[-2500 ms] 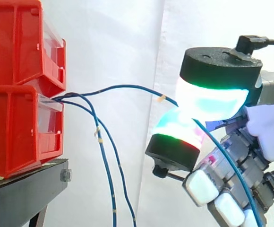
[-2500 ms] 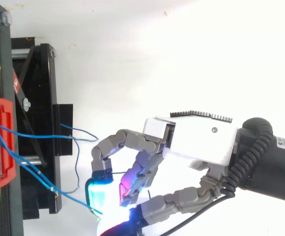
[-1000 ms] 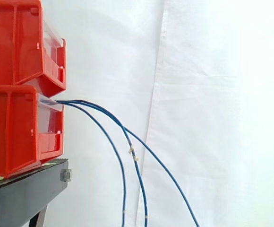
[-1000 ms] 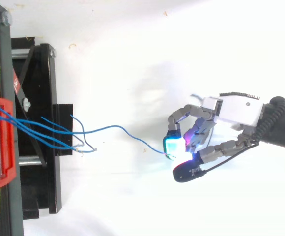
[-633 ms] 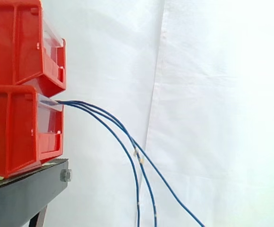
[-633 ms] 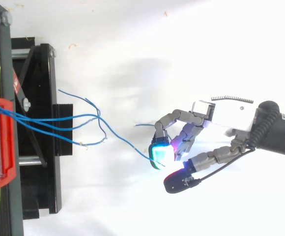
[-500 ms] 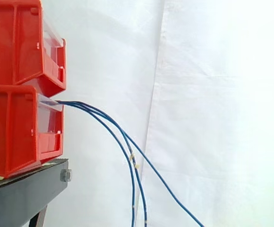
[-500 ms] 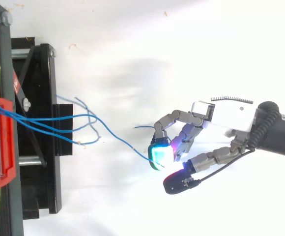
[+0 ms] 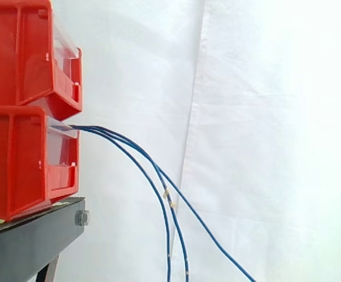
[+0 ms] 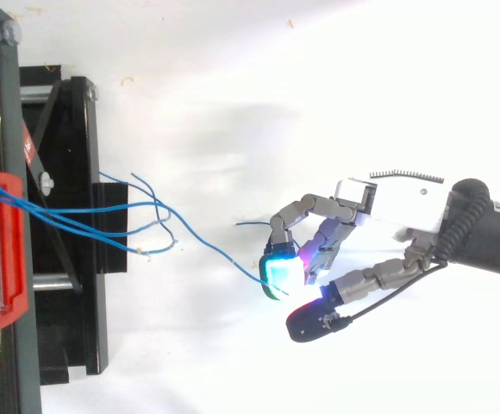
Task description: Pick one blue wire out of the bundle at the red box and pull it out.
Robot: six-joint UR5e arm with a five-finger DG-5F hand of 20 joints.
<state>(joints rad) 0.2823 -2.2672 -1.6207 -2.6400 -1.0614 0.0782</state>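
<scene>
we see open room between the black stand (image 10: 69, 172) and the robot hand (image 10: 388, 203), crossed by the blue wire (image 10: 224, 252) pinched at its fingertips (image 10: 282, 269). loose blue wires (image 9: 166, 192) droop from the lower red bin (image 9: 17, 164), barring passage just beside the stand.

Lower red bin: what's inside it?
Blue wires run out of the lower red bin at its front top edge and droop down. Their inner ends are hidden behind its red wall.

Hand (image 10: 396, 198): white palm housing, grey segmented fingers (image 10: 306, 207), pads (image 10: 283, 271) glowing cyan, magenta; black wrist (image 10: 483, 237).
</scene>
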